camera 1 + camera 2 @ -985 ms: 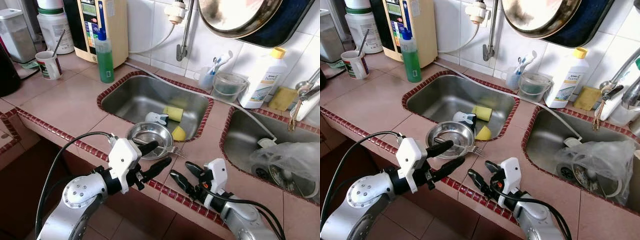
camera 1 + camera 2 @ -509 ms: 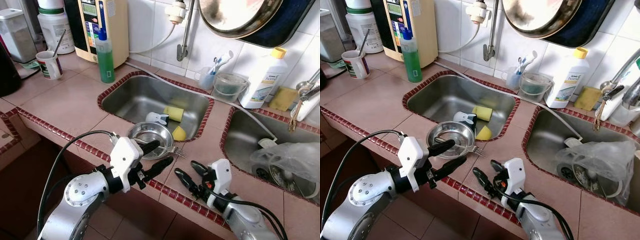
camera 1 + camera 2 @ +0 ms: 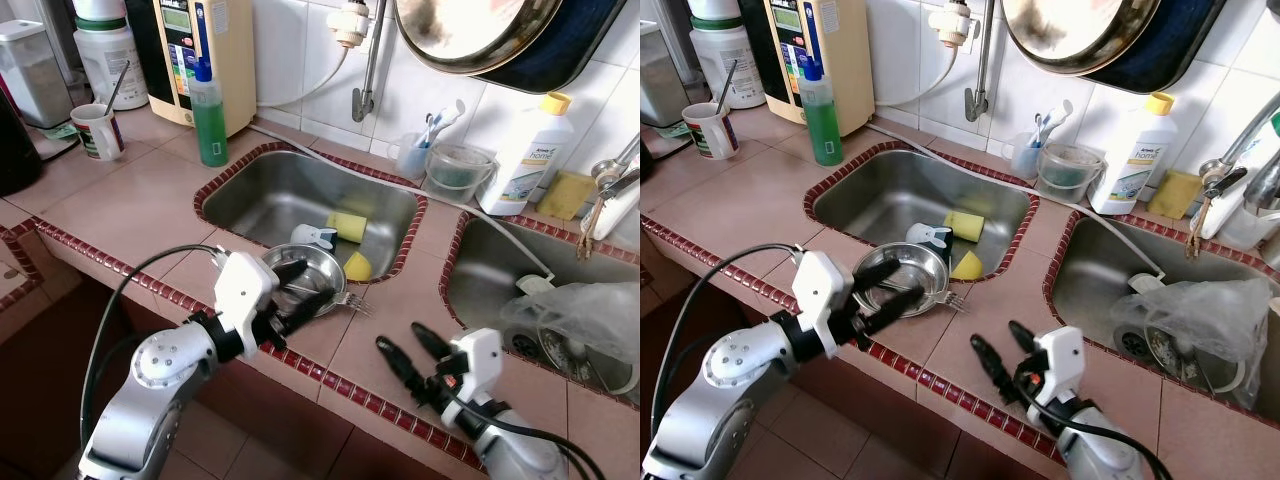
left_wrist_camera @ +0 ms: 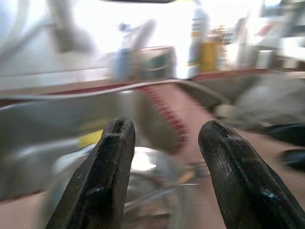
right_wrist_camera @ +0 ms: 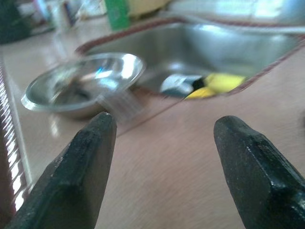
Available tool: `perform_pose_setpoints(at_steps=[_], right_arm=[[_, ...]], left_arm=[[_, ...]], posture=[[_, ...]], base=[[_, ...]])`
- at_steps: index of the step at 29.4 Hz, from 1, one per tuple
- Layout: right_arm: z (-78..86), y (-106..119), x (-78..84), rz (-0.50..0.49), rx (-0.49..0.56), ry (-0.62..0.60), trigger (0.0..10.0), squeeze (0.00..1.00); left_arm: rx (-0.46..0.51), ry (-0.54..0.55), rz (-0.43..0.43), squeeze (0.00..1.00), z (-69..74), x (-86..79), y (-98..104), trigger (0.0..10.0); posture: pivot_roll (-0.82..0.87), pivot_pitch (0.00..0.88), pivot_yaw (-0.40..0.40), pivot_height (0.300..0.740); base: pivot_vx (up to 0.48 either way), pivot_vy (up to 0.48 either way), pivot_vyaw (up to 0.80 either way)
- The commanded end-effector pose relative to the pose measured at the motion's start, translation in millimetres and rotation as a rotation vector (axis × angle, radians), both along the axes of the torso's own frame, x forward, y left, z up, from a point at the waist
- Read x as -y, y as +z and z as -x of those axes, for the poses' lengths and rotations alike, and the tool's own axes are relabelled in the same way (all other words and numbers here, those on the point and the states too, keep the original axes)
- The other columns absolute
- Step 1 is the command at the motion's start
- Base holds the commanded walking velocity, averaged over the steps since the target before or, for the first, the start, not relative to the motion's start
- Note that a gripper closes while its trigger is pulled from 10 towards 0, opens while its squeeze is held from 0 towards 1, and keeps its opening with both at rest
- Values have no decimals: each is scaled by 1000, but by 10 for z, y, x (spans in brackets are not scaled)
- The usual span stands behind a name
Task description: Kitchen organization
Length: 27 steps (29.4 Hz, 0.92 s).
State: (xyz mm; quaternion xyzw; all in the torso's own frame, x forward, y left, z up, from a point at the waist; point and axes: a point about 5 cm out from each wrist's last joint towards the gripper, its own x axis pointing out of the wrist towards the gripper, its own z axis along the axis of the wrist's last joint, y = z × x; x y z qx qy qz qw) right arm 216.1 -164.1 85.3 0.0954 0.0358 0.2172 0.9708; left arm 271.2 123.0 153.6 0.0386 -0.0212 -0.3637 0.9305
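A steel bowl (image 3: 322, 268) sits on the tiled counter at the front edge of the left sink (image 3: 265, 195). A fork (image 3: 353, 299) lies across it, tines pointing right. My left gripper (image 3: 302, 286) is open, its two black fingers reaching over the bowl's near rim, one above the inside and one at the edge. The left wrist view shows the blurred bowl (image 4: 143, 164) just beyond the left gripper (image 4: 167, 126). To the right of the bowl, low over the counter, my right gripper (image 3: 402, 340) stands open and holds nothing; in its wrist view the bowl (image 5: 81, 83) lies ahead.
Two yellow sponges (image 3: 346, 226) and a small white object lie in the left sink. A green bottle (image 3: 210, 115), a mug (image 3: 98, 130) and a water purifier stand at the back left. A white detergent bottle (image 3: 527, 155) and a right sink with a plastic bag (image 3: 575, 315) are to the right.
My left gripper has pushed forward from the counter edge until its fingers reach over the bowl. The right gripper has shifted to the right along the counter, away from the bowl.
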Motion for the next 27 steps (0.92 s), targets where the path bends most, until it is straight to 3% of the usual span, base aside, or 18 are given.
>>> perform_pose_setpoints(at_steps=[1, 8, 11, 13, 17, 18, 20, 27], right_arm=[[19, 107, 107, 13, 69, -107, 10000, 0], [39, 225, 256, 117, 178, -318, 10000, 0], [-71, 269, 305, 184, 223, -416, 10000, 0], [-160, 243, 315, 208, 225, -474, 10000, 0], [-248, 222, 288, 253, 240, -514, 10000, 0], [-346, 196, 243, 279, 251, -551, 10000, 0], [-397, 184, 209, 292, 256, -560, 10000, 0], [-445, 213, 77, 261, 300, -537, 10000, 0]], left_arm=[[11, 121, 7, 0, -130, -146, 10, 10000], [-30, 297, 100, 0, -267, -313, -65, 10000], [-82, 294, 157, 0, -326, -261, -170, 10000], [-77, 337, 136, 0, -407, -215, -253, 10000], [-51, 362, 152, 0, -462, -142, -286, 10000], [-61, 316, 180, 0, -477, -54, -321, 10000], [-62, 323, 173, 0, -486, -39, -354, 10000], [-20, 394, 256, 0, -417, -219, -374, 10000]], posture=[[53, 0, -47, 740], [34, 0, -47, 740], [40, 0, -56, 740], [37, 0, -58, 740], [35, 0, -51, 740], [24, 0, -35, 740], [15, 0, -26, 740], [5, 0, -15, 740]], base=[[0, 0, 0], [0, 0, 0], [0, 0, 0], [0, 0, 0], [0, 0, 0], [0, 0, 0], [0, 0, 0], [0, 0, 0]])
